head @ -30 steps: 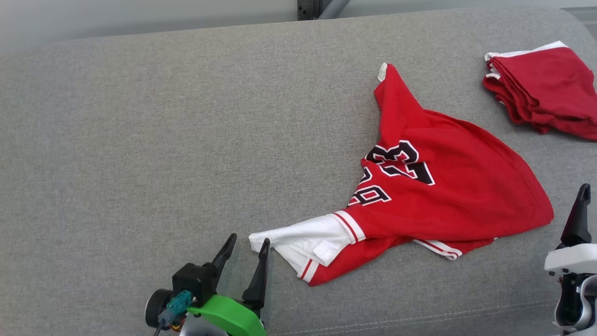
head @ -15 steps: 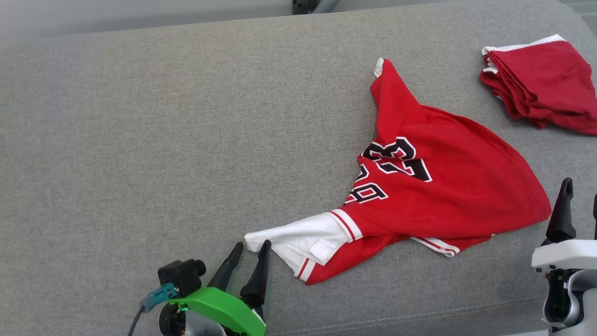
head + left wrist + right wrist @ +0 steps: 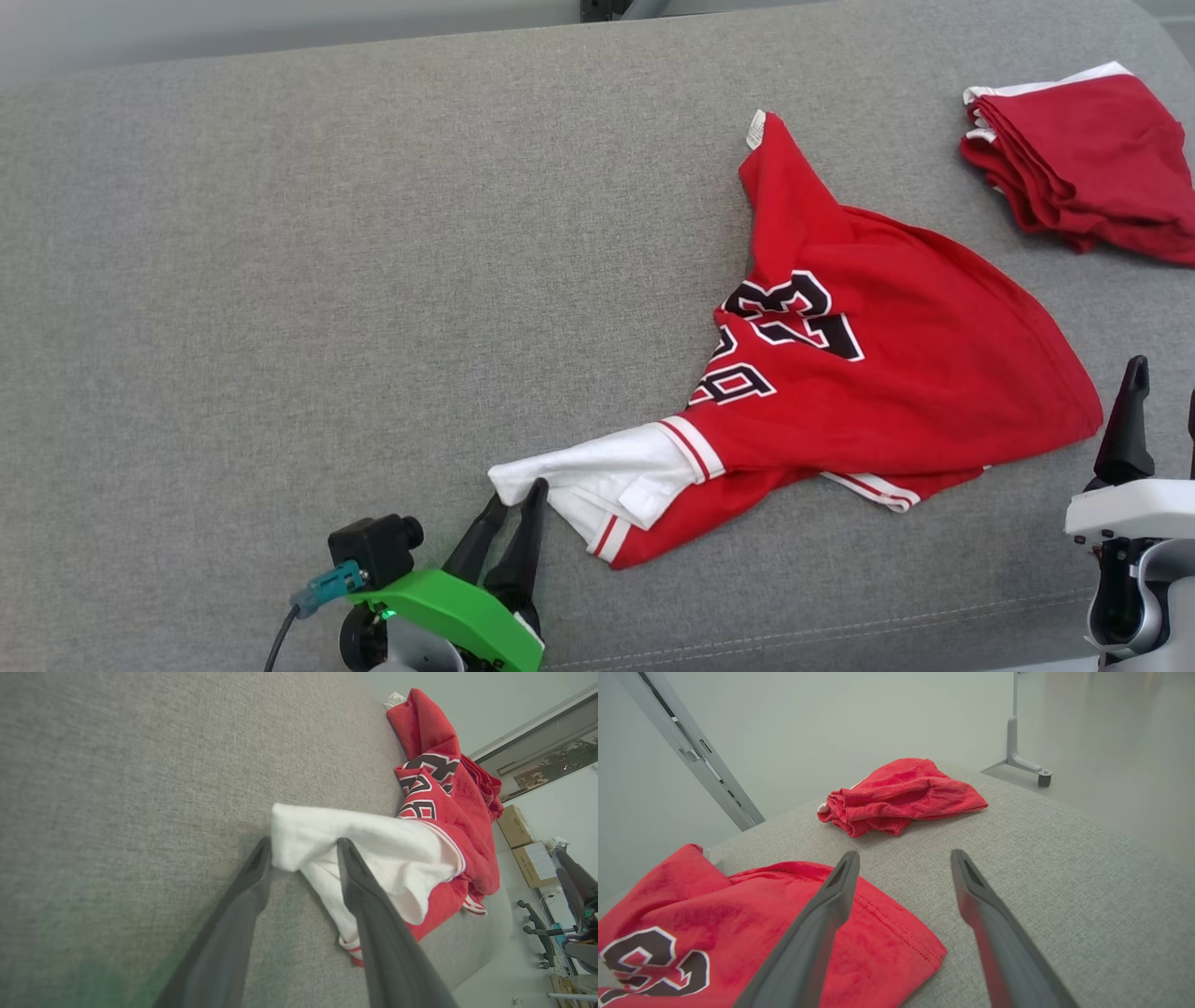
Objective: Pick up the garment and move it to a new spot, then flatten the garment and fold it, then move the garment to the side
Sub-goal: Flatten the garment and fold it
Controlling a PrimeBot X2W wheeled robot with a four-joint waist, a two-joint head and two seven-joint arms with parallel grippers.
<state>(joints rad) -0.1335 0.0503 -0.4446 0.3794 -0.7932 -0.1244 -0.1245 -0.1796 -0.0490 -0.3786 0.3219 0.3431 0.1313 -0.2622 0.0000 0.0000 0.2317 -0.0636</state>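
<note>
My left pincer (image 3: 516,495) is straddling, part-open, the soft white sleeve (image 3: 597,467) of the crumpled red jersey (image 3: 887,392) lying on the woven grey worktop (image 3: 280,280), its number creasing out of sight. My right pincer (image 3: 1165,378), one finger cut off, is gaping empty.

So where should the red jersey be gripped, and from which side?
Grip the jersey by the end of its white sleeve, coming in low from the near left. That sleeve pokes out from the bunched red body toward the left claw, whose open fingers straddle its corner.
</note>
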